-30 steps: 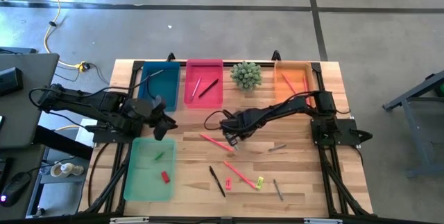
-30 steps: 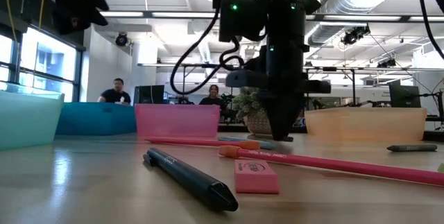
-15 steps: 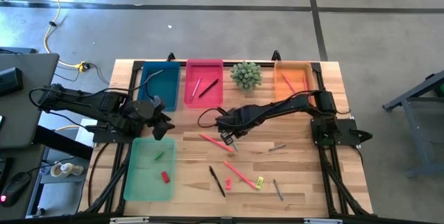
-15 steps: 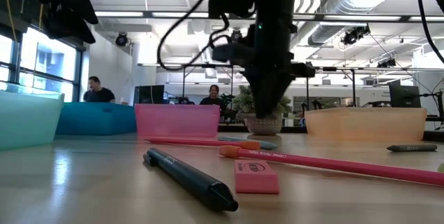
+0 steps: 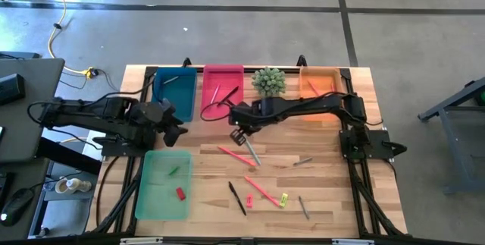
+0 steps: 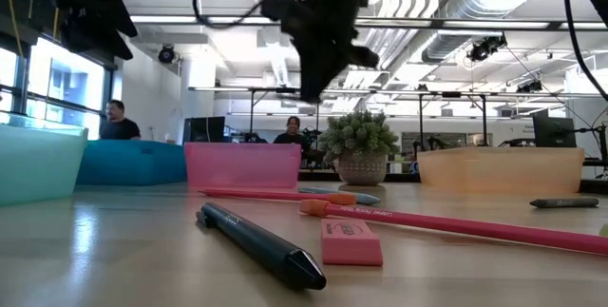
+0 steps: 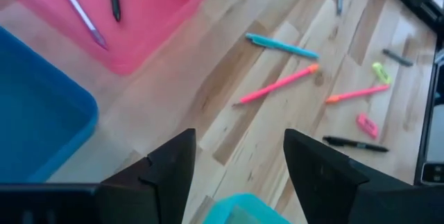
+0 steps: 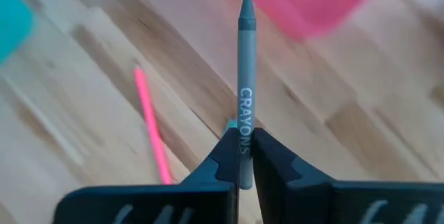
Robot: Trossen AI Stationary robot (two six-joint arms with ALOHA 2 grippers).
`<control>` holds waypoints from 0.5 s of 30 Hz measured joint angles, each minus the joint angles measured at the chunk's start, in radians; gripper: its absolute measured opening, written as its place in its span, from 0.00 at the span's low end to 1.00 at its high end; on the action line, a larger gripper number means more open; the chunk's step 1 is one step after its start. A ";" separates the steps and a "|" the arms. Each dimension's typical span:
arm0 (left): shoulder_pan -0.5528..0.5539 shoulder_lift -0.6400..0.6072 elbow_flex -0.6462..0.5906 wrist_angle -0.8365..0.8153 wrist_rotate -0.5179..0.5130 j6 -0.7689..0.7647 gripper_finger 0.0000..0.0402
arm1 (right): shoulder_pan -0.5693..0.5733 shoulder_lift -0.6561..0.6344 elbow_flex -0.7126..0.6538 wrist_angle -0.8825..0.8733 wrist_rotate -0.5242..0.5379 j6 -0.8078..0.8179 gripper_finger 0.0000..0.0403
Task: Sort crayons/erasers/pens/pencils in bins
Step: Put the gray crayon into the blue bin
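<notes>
Crayon (image 8: 245,78), pinched low by the right gripper (image 8: 241,156) fingers, may pivot and slip in transit; left gripper (image 7: 239,156) fingers spread, empty.

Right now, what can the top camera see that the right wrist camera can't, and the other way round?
Only the high view shows all four bins, like the green bin, plus the plant and both arms. Only the right wrist view shows the word CRAYONS on the grey crayon. Both show the right fingers near the pink bin.

word "crayons" printed in white along the grey crayon (image 8: 245,78), no other text legible
</notes>
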 joint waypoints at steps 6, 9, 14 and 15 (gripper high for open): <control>0.023 -0.013 0.000 0.033 0.021 0.048 0.51 | -0.007 0.000 0.104 0.021 0.000 -0.114 0.02; 0.030 -0.012 0.000 0.112 0.048 0.100 0.52 | -0.012 -0.002 0.135 0.059 -0.001 -0.173 0.02; 0.036 -0.012 0.000 0.223 0.060 0.124 0.52 | -0.013 -0.002 0.157 0.127 -0.012 -0.225 0.02; 0.036 -0.012 0.000 0.238 0.060 0.124 0.52 | -0.013 -0.002 0.157 0.145 -0.018 -0.235 0.02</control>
